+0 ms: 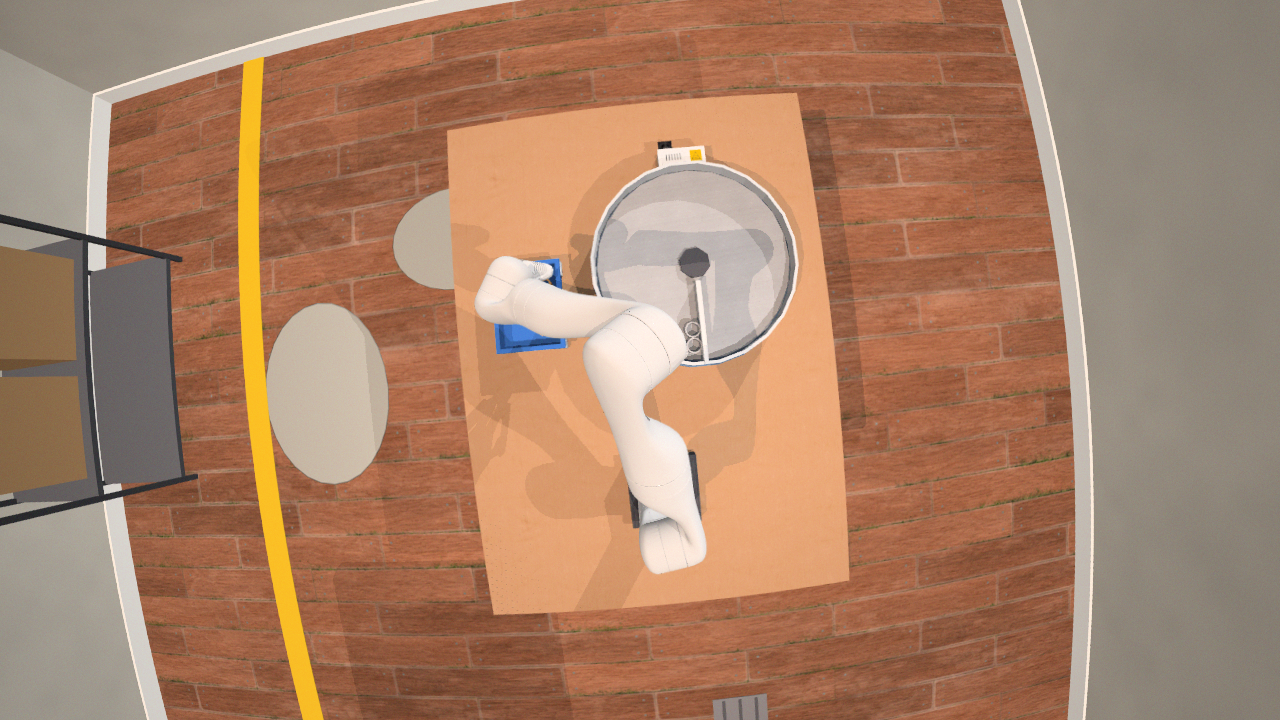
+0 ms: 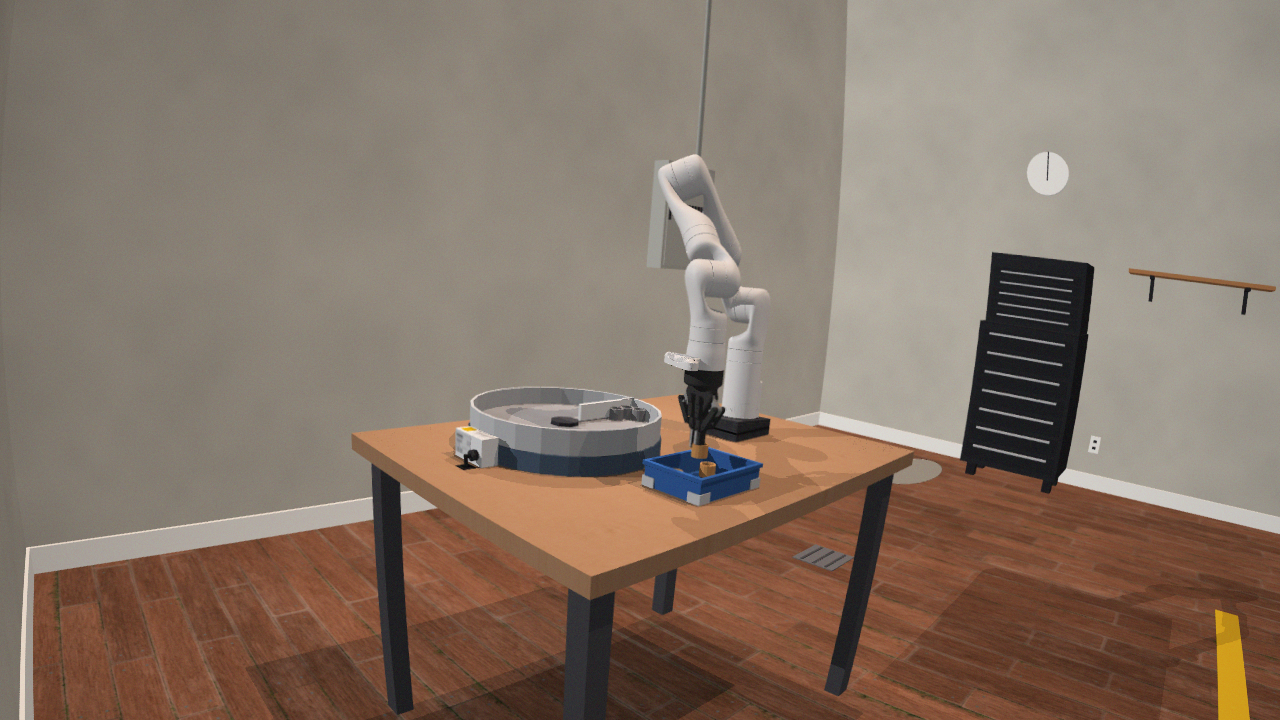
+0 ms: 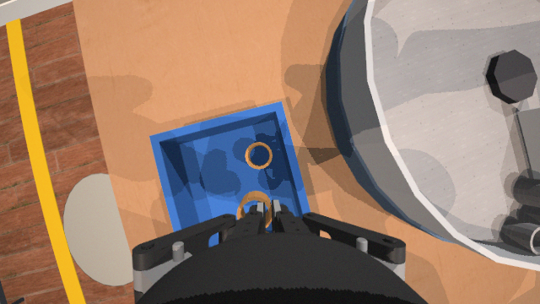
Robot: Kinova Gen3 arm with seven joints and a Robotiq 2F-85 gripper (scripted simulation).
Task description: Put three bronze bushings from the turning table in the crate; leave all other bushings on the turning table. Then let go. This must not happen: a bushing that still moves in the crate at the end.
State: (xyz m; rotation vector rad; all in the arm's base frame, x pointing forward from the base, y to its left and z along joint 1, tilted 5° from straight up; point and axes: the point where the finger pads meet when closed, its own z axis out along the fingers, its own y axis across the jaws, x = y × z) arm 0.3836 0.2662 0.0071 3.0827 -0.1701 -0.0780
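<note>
My gripper (image 2: 699, 437) (image 3: 267, 209) points down, shut on the wall of a bronze bushing (image 2: 699, 451) (image 3: 254, 195). It holds this bushing over the blue crate (image 1: 530, 347) (image 2: 671, 483) (image 3: 215, 122), about at rim height. A second bronze bushing (image 2: 708, 468) (image 3: 247, 155) is inside the crate. The near part of the crate is hidden behind the gripper in the wrist view. The turning table (image 1: 742, 223) (image 2: 572, 445) (image 3: 434, 114) bears several dark grey bushings (image 2: 626, 412) (image 3: 527, 191) beside its bar; no bronze one shows there. The arm covers the gripper in the top view.
The turning table's high wall stands right beside the crate in the wrist view. A white bar (image 1: 701, 313) (image 2: 601, 407) runs from the dark hub (image 1: 693, 262) (image 3: 512, 77) to the wall. A white box (image 1: 680, 156) (image 2: 476, 447) sits outside that wall.
</note>
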